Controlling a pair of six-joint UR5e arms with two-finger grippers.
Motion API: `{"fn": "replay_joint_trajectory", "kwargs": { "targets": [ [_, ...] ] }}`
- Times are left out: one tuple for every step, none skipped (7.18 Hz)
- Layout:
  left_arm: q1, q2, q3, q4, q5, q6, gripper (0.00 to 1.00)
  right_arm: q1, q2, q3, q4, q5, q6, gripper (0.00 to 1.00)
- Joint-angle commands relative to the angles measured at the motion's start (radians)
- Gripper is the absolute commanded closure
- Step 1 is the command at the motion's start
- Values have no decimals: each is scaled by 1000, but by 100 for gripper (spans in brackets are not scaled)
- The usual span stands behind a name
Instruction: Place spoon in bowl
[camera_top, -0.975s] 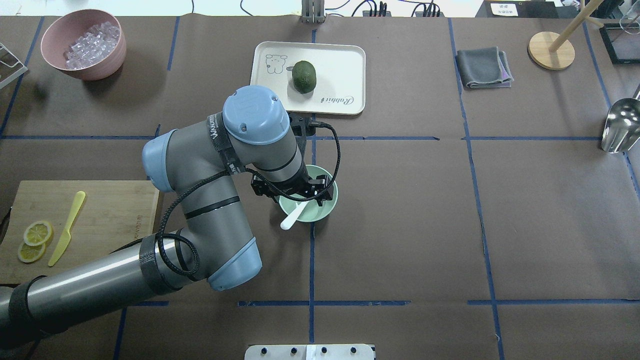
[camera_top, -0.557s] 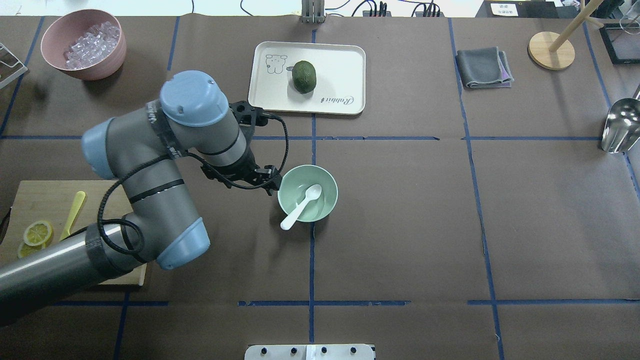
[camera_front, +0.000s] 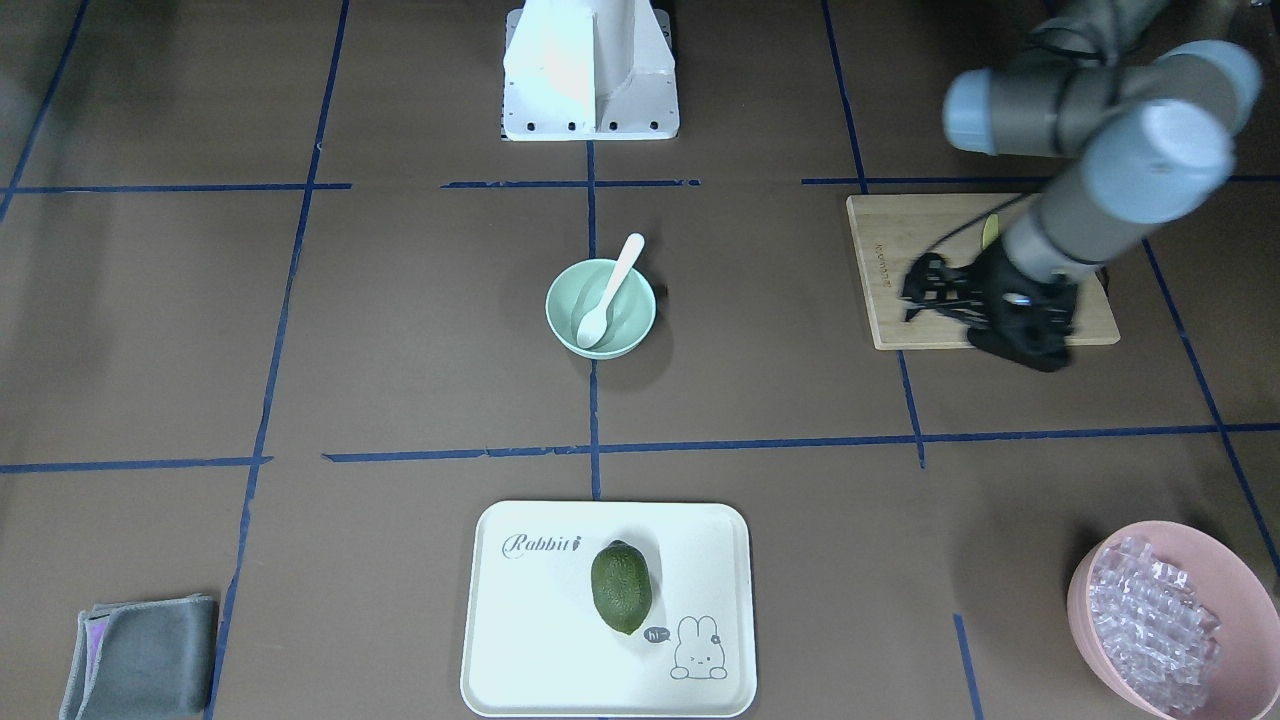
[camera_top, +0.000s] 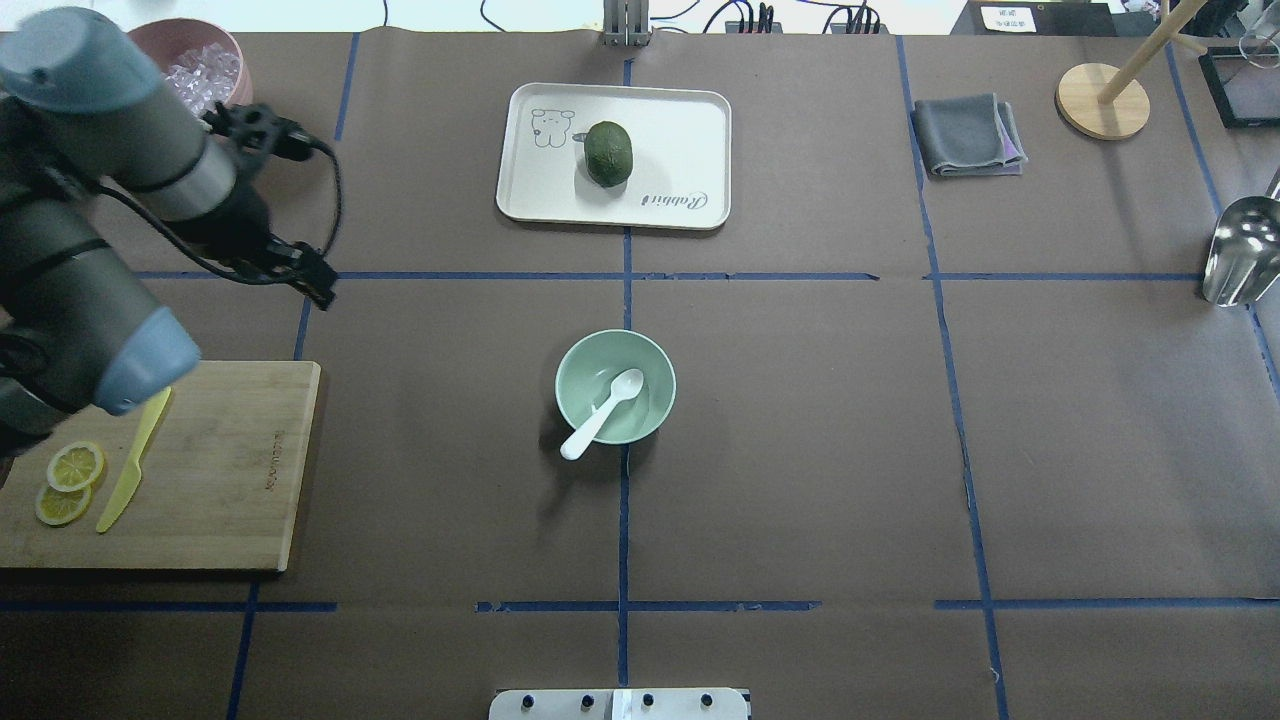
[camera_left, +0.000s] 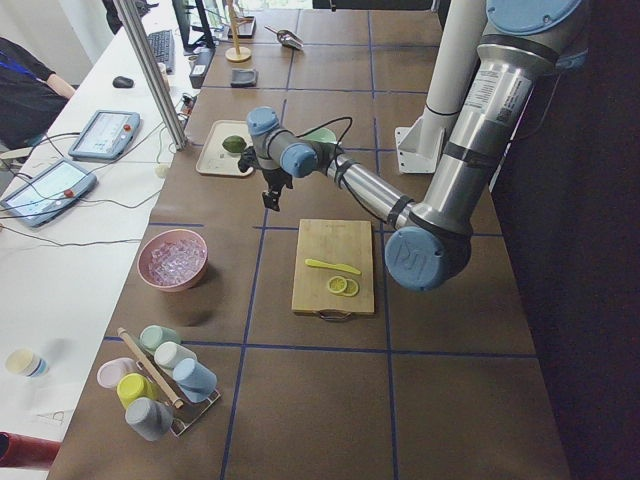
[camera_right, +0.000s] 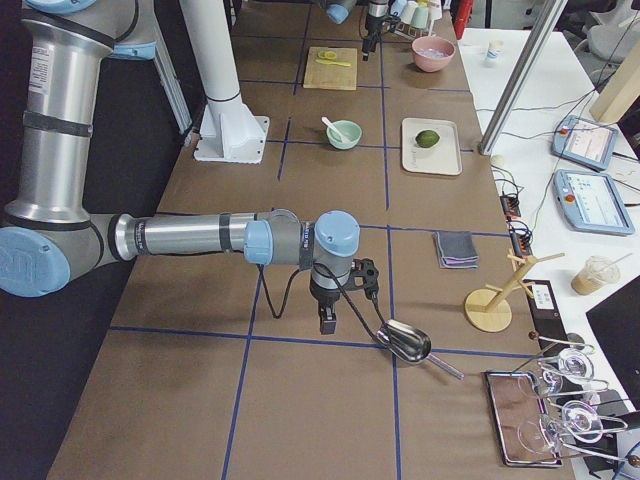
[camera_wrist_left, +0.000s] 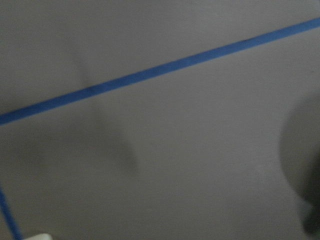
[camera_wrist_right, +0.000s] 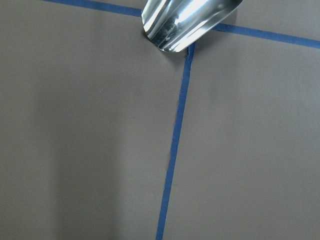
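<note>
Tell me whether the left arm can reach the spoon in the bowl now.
Probably yes: only bare table lies between the left gripper and the spoon, whose handle juts over the bowl rim.

Even overhead light, soft shadow beside the bowl (camera_top: 585, 365), glare on the metal scoop (camera_wrist_right: 185, 20), dim blurred left wrist view
</note>
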Motion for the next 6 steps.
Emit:
{"fn": "replay_joint_trajectory", "kwargs": {
  "targets": [
    [-248, 159, 9, 4, -69, 247, 0, 0, 0, -5, 0, 0, 1, 0],
    [-313, 216, 15, 2, -69, 312, 0, 0, 0, -6, 0, 2, 1, 0],
    [-377, 270, 20, 4, -69, 392, 0, 0, 0, -6, 0, 0, -1, 0],
    [-420, 337, 20, -13, -65, 412, 0, 0, 0, -8, 0, 0, -1, 0],
    [-431, 385, 35, -36, -50, 420, 0, 0, 0, -8, -1, 2, 1, 0],
    [-450, 401, 43, -50, -48, 417, 0, 0, 2, -25, 0, 6, 1, 0]
  ]
}}
